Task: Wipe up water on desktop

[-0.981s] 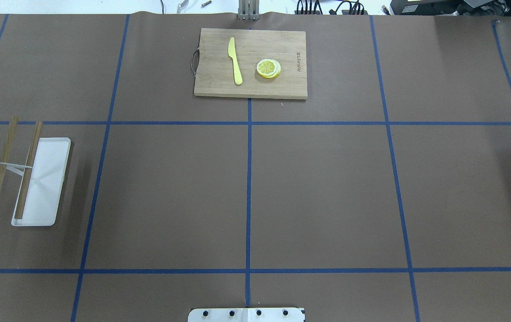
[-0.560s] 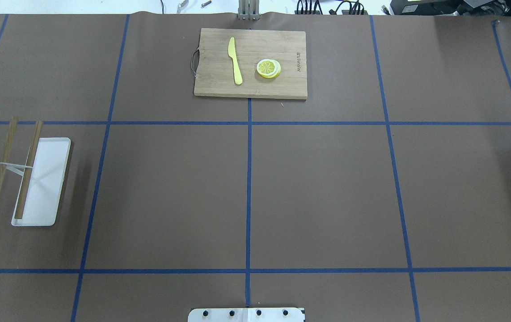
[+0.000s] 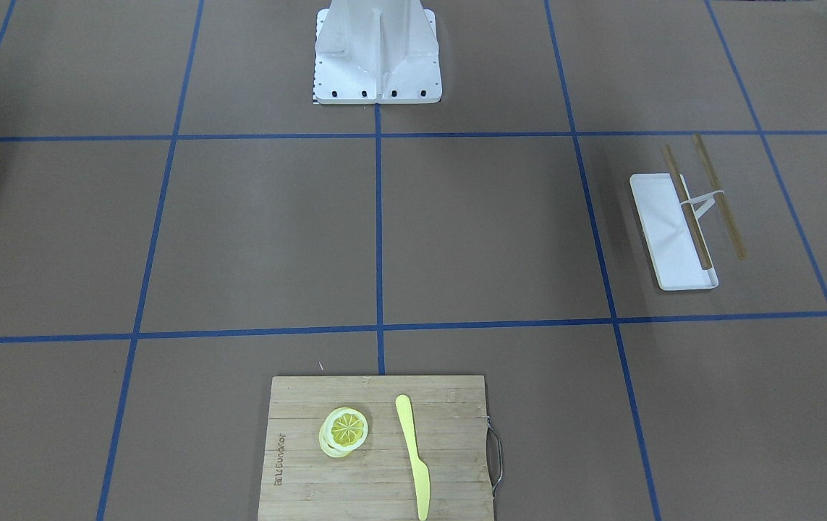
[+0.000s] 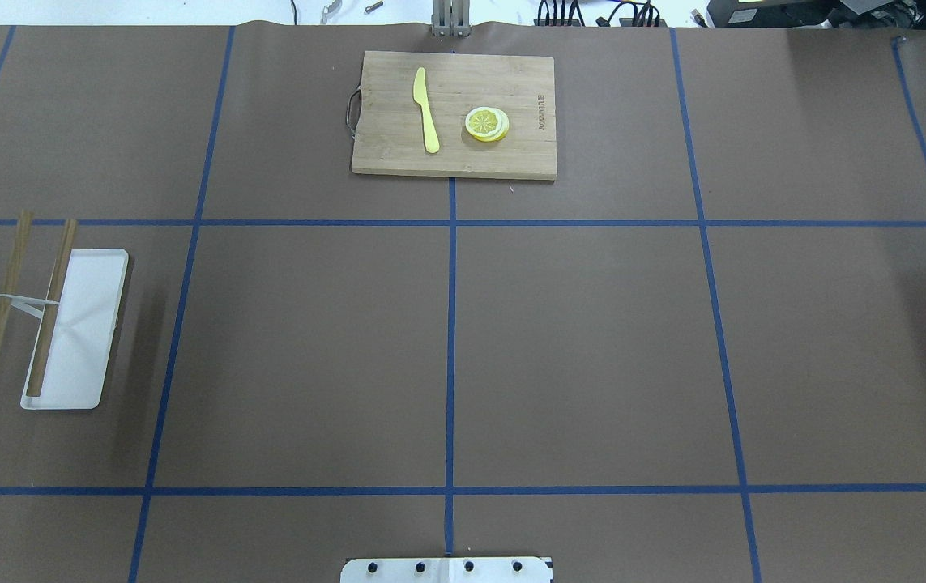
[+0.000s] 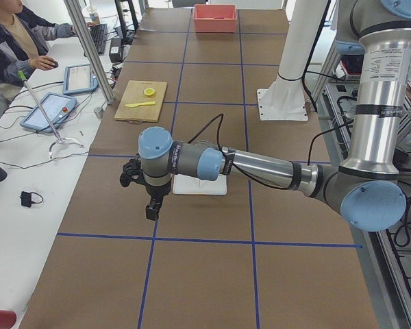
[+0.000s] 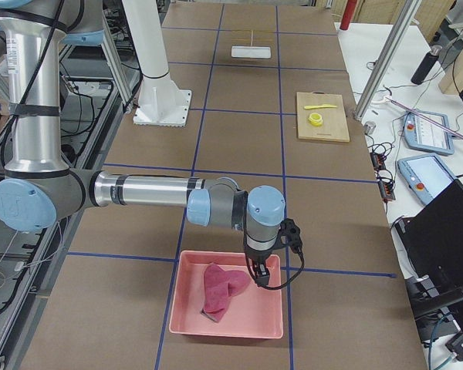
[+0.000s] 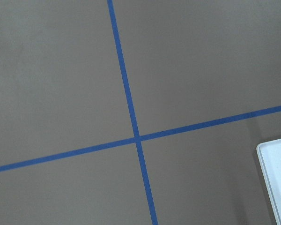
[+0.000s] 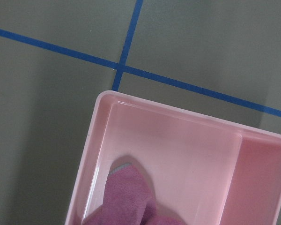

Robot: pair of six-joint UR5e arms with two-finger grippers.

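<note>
The desktop point(image 4: 584, 348) is a matte brown surface with blue tape lines; I see no water on it. A magenta cloth point(image 6: 222, 287) lies in a pink tray point(image 6: 270, 314) and also shows in the right wrist view point(image 8: 126, 199). My right gripper point(image 6: 260, 274) hangs over the tray's far part, right beside the cloth; I cannot tell if it is open or shut. My left gripper point(image 5: 151, 209) hovers over the desktop beside the white tray point(image 5: 198, 185); I cannot tell its state either. Neither gripper shows in the overhead or front views.
A bamboo cutting board point(image 4: 511, 154) with a yellow knife point(image 4: 425, 109) and lemon slices point(image 4: 486, 124) lies at the far centre. The white tray point(image 4: 90, 324) with two wooden sticks point(image 4: 51, 308) across it lies at left. A white stand is at the middle of the table's near edge. An operator point(image 5: 14, 41) sits at the side desk.
</note>
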